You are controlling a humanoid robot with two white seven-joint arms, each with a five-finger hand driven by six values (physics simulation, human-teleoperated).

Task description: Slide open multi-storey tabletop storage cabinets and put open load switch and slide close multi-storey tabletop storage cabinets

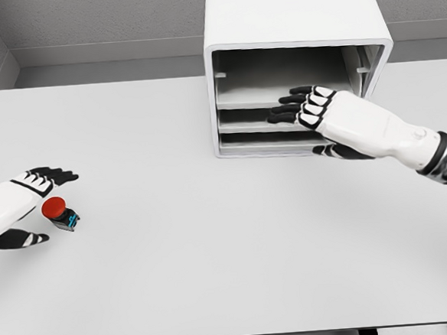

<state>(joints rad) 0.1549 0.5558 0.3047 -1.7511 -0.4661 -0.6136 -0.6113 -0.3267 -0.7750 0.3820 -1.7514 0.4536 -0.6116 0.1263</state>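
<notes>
Boxy white cabinet (290, 25), round red switch (58, 210)

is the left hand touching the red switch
Cannot tell. In the head view the left hand brackets the switch between fingers and thumb, but no plain contact or gap shows.

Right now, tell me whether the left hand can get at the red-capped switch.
Probably yes. The left hand is open around the switch, fingers above and thumb below it, with only bare table nearby and nothing between them.
</notes>
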